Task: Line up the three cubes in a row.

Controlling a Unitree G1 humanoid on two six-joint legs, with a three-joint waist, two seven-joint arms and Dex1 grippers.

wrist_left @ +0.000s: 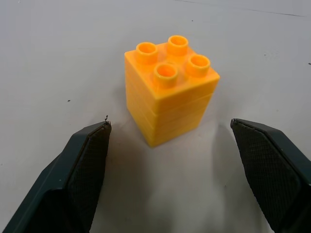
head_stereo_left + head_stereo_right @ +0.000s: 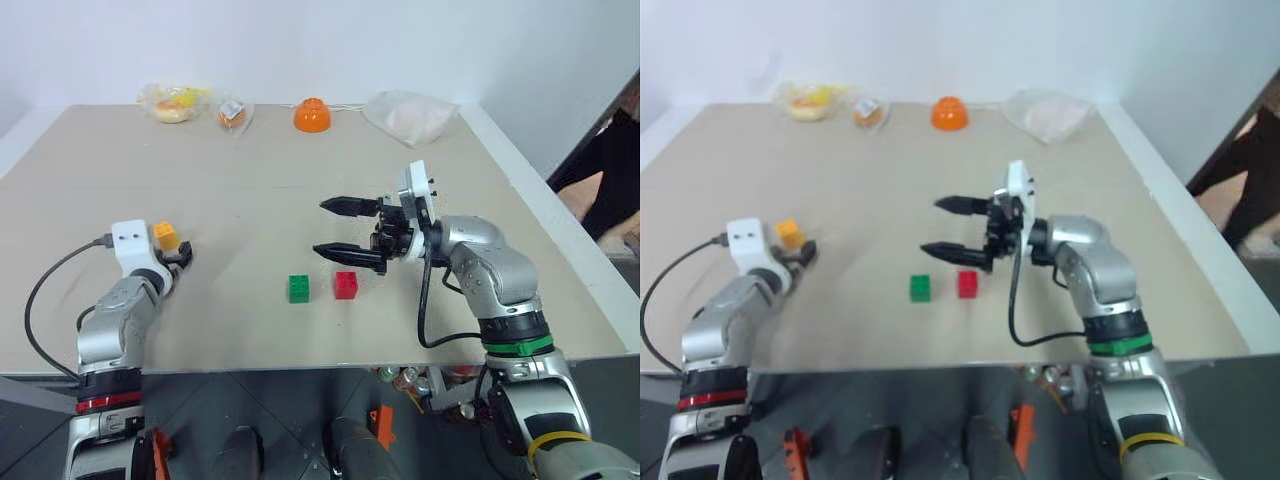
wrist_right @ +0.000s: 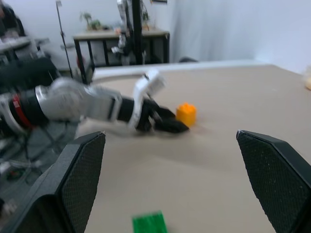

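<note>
The yellow-orange cube (image 1: 170, 92) stands on the table at the left, studs up. My left gripper (image 2: 178, 253) is open just in front of it. Its two fingers (image 1: 82, 170) flank the cube with a gap on each side and do not touch it. The green cube (image 2: 298, 288) and the red cube (image 2: 345, 284) sit side by side near the table's front middle, a small gap between them. My right gripper (image 2: 322, 228) hovers open above and just behind the red cube, pointing left, with nothing between its fingers.
An orange bowl (image 2: 312, 115) sits at the back of the beige table (image 2: 250, 190), between plastic bags of food (image 2: 175, 103) at the back left and a clear bag (image 2: 410, 115) at the back right. A person (image 2: 610, 170) is beyond the right edge.
</note>
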